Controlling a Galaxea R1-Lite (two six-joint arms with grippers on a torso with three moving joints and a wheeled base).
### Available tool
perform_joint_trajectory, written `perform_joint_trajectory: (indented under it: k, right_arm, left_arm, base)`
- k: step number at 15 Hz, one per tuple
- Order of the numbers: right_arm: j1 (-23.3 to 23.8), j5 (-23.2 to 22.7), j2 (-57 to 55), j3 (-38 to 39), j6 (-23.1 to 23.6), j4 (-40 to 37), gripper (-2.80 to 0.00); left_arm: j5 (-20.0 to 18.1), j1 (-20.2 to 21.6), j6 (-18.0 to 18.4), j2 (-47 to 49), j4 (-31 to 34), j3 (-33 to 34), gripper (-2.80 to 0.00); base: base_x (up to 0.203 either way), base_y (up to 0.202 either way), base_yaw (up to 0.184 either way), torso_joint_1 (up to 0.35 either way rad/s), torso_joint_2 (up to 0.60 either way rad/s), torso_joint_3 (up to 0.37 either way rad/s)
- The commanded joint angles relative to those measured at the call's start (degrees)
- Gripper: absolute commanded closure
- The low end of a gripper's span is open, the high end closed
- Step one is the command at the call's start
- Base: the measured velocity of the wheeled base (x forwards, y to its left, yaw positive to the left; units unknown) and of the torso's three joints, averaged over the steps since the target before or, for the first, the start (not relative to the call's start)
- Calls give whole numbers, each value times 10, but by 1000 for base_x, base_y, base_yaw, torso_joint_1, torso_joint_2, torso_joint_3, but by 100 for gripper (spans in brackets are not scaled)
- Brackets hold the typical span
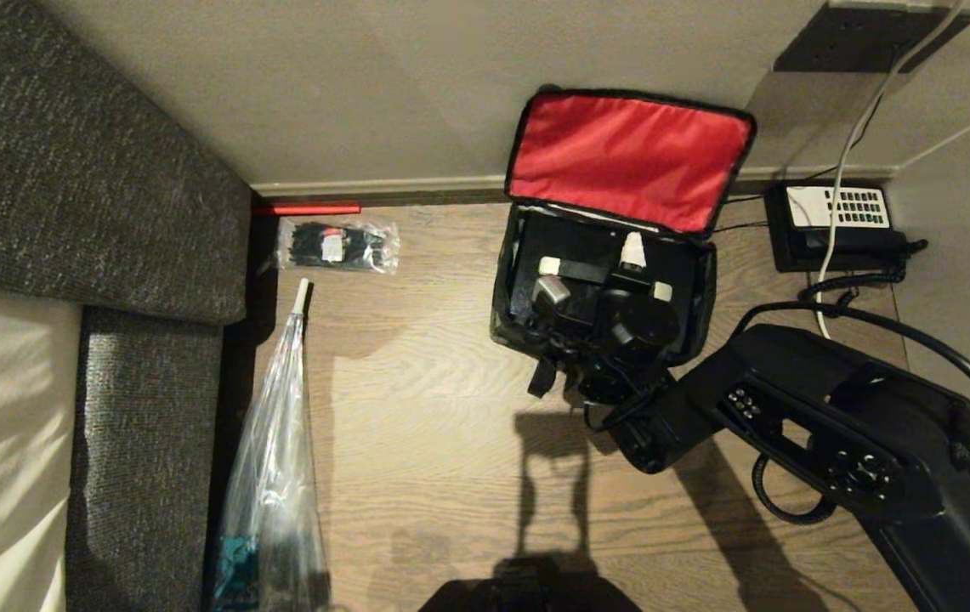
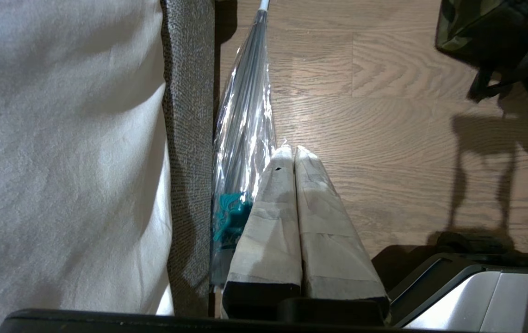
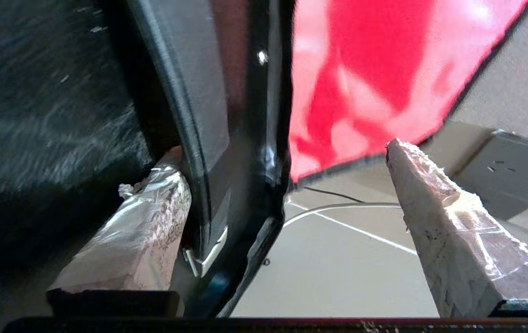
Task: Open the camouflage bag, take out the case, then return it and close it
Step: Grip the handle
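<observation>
Head view: camouflage bag (image 1: 515, 302) sits on the wood floor (image 1: 416, 408) at 1 o'clock, red lid (image 1: 625, 157) propped on the wall, case (image 1: 595, 272) inside; right gripper (image 1: 591, 270) reaches in over the handle, zip ties and umbrella on floor btwn bag and sofa (image 1: 93, 212), phone (image 1: 837, 225) keypad unreadable. Left wrist view: left gripper (image 2: 294, 155) parked w/ taped fingers pressed together, holding nothing, wrapped umbrella (image 2: 245, 134) at 10 o'clock. Right wrist view: jaws stand wide, one finger (image 3: 152, 217) against a black edge, nothing clamped.

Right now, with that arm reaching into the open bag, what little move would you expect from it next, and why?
Probably closing its fingers. The camouflage bag is open, its red lid propped against the wall, and the case sits inside. The right gripper is open over the case, its fingers either side of a black bar that looks like the handle. The left gripper idles, shut, beside the bed.
</observation>
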State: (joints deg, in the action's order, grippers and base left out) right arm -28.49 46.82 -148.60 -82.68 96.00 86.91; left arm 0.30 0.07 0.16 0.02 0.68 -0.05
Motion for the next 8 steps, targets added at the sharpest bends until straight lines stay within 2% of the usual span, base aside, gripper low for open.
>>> perform_joint_trajectory:
  k: [1,8]
  right_arm:
    - [5,5,-14,-20,4,8,-280]
    - [11,5,-38,-54,0,8,-280]
  left_arm:
    - [0,0,0,0,0,0,0]
    - [0,0,0,0,0,0,0]
  base:
    - [0,0,0,0,0,0]
    - [0,0,0,0,0,0]
